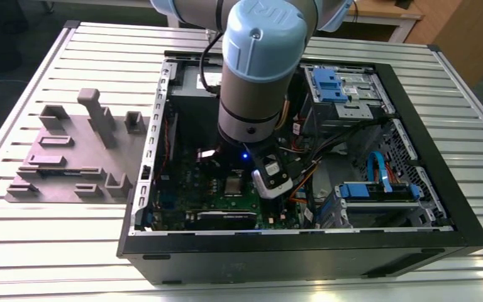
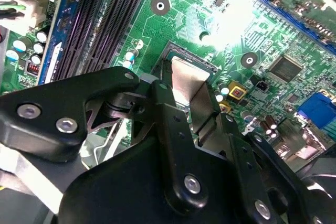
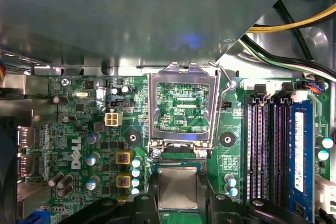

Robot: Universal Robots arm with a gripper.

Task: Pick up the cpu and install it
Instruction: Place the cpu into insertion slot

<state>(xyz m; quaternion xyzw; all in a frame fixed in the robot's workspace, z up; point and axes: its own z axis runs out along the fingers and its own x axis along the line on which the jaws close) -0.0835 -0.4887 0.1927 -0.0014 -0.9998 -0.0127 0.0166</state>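
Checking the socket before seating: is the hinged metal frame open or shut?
Open. The frame is swung back, board showing through its hollow middle, and the cpu shows beside it, uncovered.

1. Table (image 1: 57, 251): pale metal top made of long parallel ribbed slats that run across the exterior view. Its far corners show dark end caps.
2. Computer case (image 1: 309, 255): black shell lying flat on the slats with its open side facing up. It occupies the middle and the exterior view's right of the top, with its near wall close to the table's near edge.
3. Grey fixture block (image 1: 65, 157): one moulded matte grey piece with upright posts, slots and small recesses. It lies flat on the slats at the exterior view's left, just beside the case's wall; whether they touch cannot be told.
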